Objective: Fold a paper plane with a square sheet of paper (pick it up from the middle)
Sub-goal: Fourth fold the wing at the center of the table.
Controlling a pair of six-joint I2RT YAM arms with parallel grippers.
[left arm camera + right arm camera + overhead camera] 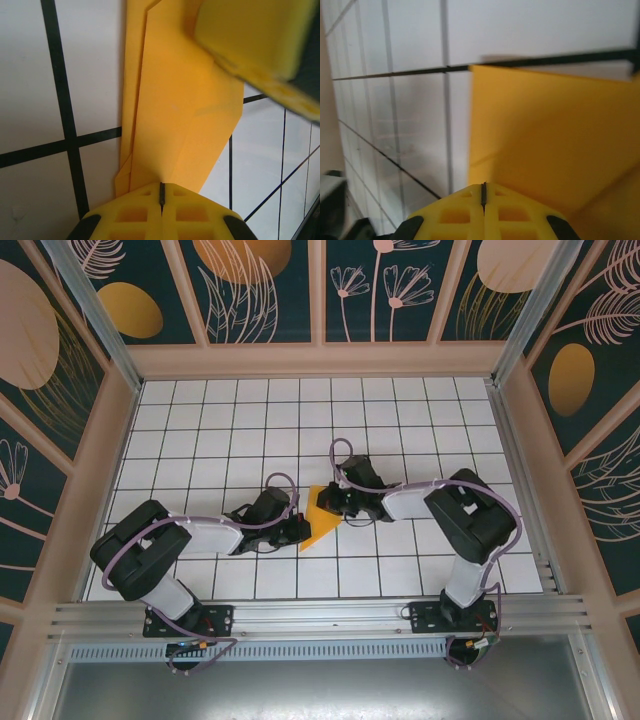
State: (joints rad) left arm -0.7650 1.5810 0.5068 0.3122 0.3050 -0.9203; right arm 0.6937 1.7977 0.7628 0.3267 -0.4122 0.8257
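Observation:
The orange-yellow sheet of paper lies flat on the tiled table, folded in layers into a pointed wedge. My left gripper is shut at the wedge's left edge. In the left wrist view its tips rest on the near end of the paper, with no paper showing in the slit between them. My right gripper is shut at the wedge's upper part. Its tips also sit on the paper. One right finger shows over the paper's far end.
The white tiled table stretches open behind and beside the arms. Wooden walls close in the back and both sides. A metal rail runs along the near edge by the arm bases.

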